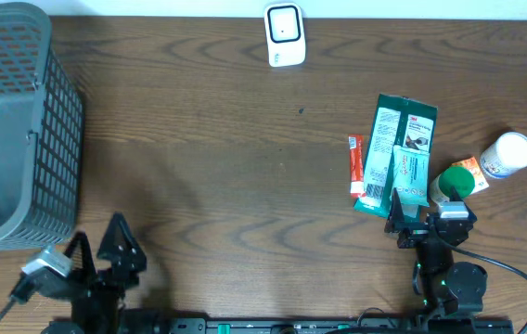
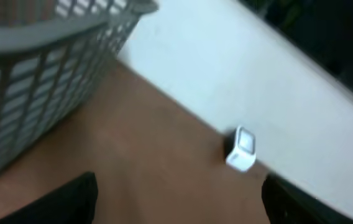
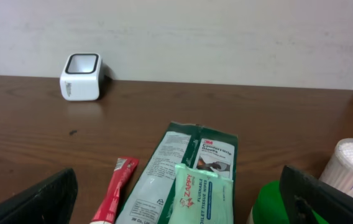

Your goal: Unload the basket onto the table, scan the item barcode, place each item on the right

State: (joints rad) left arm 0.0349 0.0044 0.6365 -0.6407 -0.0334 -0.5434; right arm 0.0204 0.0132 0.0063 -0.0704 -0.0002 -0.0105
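The white barcode scanner stands at the table's far edge, and also shows as a small white scanner and scanner in the wrist views. The items lie in a cluster at the right: a green 3M glove package, a pale green wipes pack on top of it, and a red sachet. My right gripper is open just in front of the wipes pack, holding nothing. At the near left, my left gripper is open and empty.
A grey mesh basket fills the far left corner. A green-capped bottle, an orange packet and a white cotton swab tub sit to the right of the packages. A white wall backs the table.
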